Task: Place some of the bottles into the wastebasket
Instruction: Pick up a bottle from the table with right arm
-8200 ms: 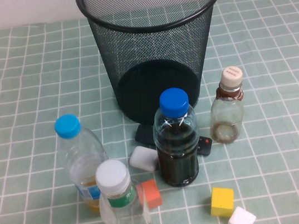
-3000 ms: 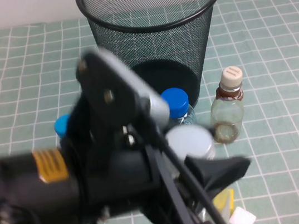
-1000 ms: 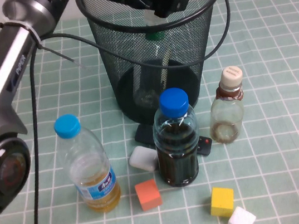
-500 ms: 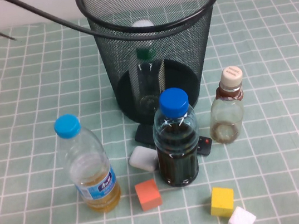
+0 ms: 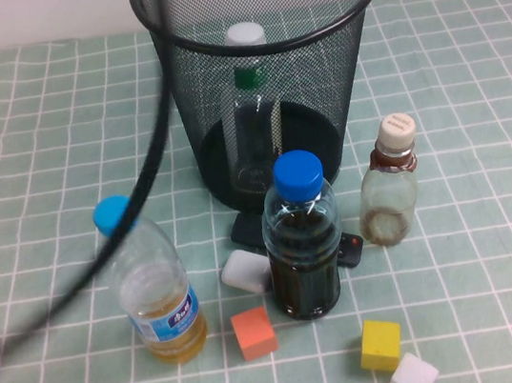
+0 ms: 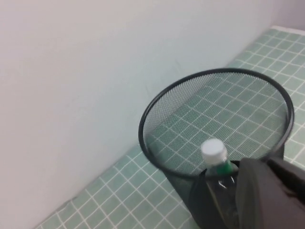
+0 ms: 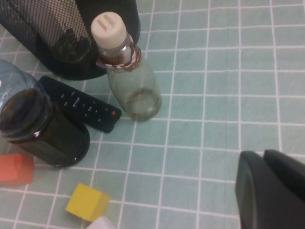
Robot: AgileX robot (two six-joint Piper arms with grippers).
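Inside the wastebasket [image 5: 259,18] the white-capped bottle [image 5: 253,105] is standing upright, while the cream-capped bottle [image 5: 388,186] is sitting just right of it on the desk [image 5: 470,73]. Whether the left pincer [image 6: 274,191], hanging high on the near side of the basket, and the right pincer [image 7: 271,188], over the near-right desk, are open or closed is not showing.

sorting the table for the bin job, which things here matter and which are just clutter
Job: wastebasket; white-capped bottle upright inside it; cream-capped bottle on the table beside it; dark-liquid bottle; yellow-liquid bottle; left gripper above the basket; right gripper near the cream-capped bottle.

Clutter: remote, orange cube, yellow cube, two white blocks.
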